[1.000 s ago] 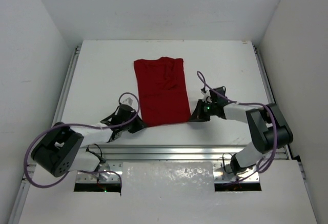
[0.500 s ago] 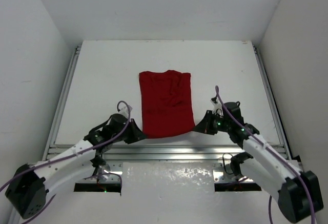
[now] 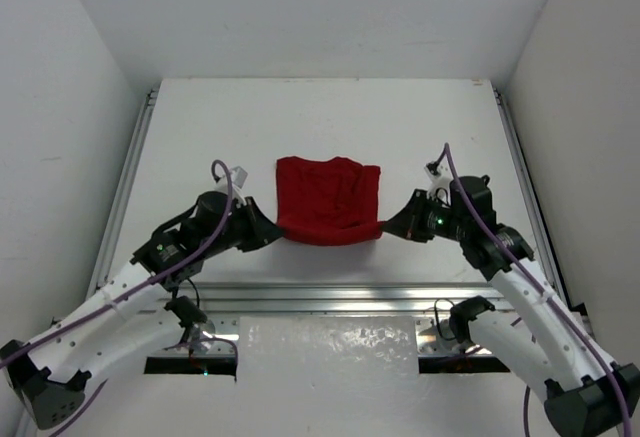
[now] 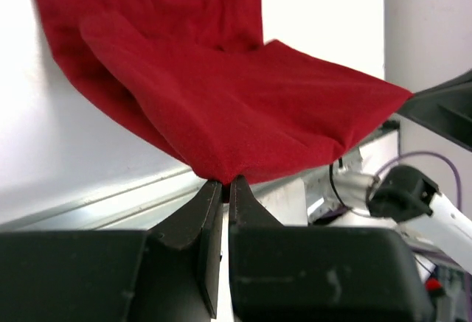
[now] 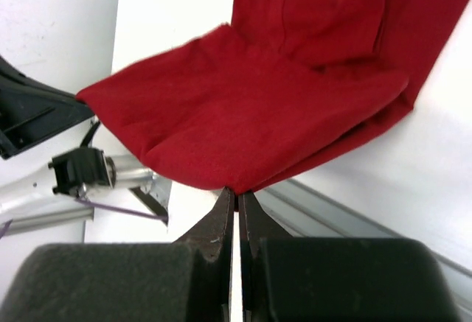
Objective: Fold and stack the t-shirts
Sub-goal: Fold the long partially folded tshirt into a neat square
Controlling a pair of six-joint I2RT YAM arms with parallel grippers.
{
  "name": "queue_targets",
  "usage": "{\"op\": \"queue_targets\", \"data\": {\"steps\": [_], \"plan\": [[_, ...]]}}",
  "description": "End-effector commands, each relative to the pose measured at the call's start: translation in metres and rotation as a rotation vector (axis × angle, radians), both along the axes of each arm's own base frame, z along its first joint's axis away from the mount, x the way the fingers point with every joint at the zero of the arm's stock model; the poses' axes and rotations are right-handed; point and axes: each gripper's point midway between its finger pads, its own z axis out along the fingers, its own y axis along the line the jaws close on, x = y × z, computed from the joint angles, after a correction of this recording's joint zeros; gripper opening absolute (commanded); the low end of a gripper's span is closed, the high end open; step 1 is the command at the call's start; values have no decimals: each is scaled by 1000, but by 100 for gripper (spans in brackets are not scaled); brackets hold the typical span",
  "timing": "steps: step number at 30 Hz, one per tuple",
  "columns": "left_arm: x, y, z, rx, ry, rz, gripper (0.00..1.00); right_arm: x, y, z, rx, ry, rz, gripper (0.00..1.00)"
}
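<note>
Left gripper (image 3: 272, 235) and right gripper (image 3: 386, 231) are each clamped on a near corner of the t-shirt (image 3: 328, 195). They've lifted up. The hem hangs lifted between them, and the cloth beyond is probably doubling over on the table (image 3: 200, 127). Fold underway!

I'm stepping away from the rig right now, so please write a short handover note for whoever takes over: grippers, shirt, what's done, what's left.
Left gripper: shut on the near left corner of the t-shirt.
Right gripper: shut on its near right corner.
T-shirt: on the table, near edge lifted between the two grippers, far part lying flat.
Done: sleeves appear folded in, and the cross fold has begun.
Left: probably carry the near edge over to the far edge, lay it down and release.
</note>
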Motion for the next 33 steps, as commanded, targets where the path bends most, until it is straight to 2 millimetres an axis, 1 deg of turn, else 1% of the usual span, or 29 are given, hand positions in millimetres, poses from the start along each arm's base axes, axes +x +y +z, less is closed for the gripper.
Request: {"op": "queue_targets", "data": {"steps": [1, 2, 3, 4, 5, 6, 7, 8, 9, 10, 11, 12, 13, 14, 16, 17, 18, 19, 21, 22, 23, 26, 27, 28, 29, 30, 31, 32, 33], "plan": [[15, 11, 9, 95, -41, 46, 0, 17, 1, 22, -27, -53, -16, 0], [20, 11, 18, 103, -62, 53, 0, 23, 1, 19, -45, -41, -18, 0], [27, 11, 15, 128, -58, 67, 0, 29, 3, 27, -42, -58, -17, 0], [32, 9, 21, 131, -78, 67, 0, 35, 4, 27, -48, -59, -19, 0], [37, 8, 22, 139, -82, 72, 0, 41, 3, 27, -64, -62, -29, 0], [42, 7, 15, 162, -62, 74, 0, 47, 5, 25, -72, -52, -28, 0], [50, 1, 15, 171, -67, 65, 0, 55, 4, 26, -86, -64, -45, 0], [54, 0, 14, 176, -64, 69, 0, 59, 3, 22, -96, -55, -49, 0], [61, 3, 14, 178, -62, 87, 0, 65, 5, 16, -103, -39, -50, 0], [69, 2, 19, 174, -78, 88, 0, 70, 4, 13, -108, -33, -59, 0], [76, 4, 15, 184, -64, 105, 0, 74, 5, 14, -111, -37, -63, 0], [85, 12, 20, 179, -68, 136, 0, 81, 5, 8, -123, -24, -71, 0], [92, 14, 23, 175, -85, 146, 0, 85, 3, 7, -135, -22, -75, 0], [104, 25, 27, 171, -91, 186, 0, 93, 4, 7, -144, -21, -84, 0], [113, 27, 33, 147, -109, 188, 0, 101, 2, 6, -161, -22, -92, 0], [120, 30, 30, 146, -93, 196, 0, 106, 3, 11, -161, -29, -91, 0], [126, 27, 38, 137, -113, 194, 0, 111, 3, 5, -173, -14, -92, 0], [132, 25, 30, 154, -88, 191, 0, 115, 1, 5, -183, -16, -98, 0], [140, 15, 32, 132, -89, 158, 0, 123, -1, 7, -192, -24, -113, 0], [145, 13, 24, 137, -66, 154, 0, 127, -3, 3, -204, -19, -118, 0], [151, 9, 29, 118, -80, 143, 0, 132, -4, 5, -208, -24, -124, 0], [168, 5, 24, 117, -65, 136, 0, 145, -9, 2, -226, -19, -148, 0], [174, 4, 15, 129, -42, 137, 0, 151, -11, 4, -225, -25, -156, 0], [180, 5, 14, 134, -40, 145, 0, 155, -13, 0, -234, -16, -165, 0], [187, 5, 19, 132, -51, 151, 0, 159, -14, -1, -238, -19, -174, 0], [193, 5, 12, 141, -34, 159, 0, 168, -16, -3, -238, -13, -178, 0], [199, 4, 19, 133, -50, 162, 0, 170, -16, -4, -237, 0, -174, 0], [203, 4, 13, 139, -36, 166, 0, 175, -16, -1, -234, -5, -168, 0], [206, 4, 16, 137, -41, 168, 0, 178, -16, -6, -239, 6, -167, 0]]}}
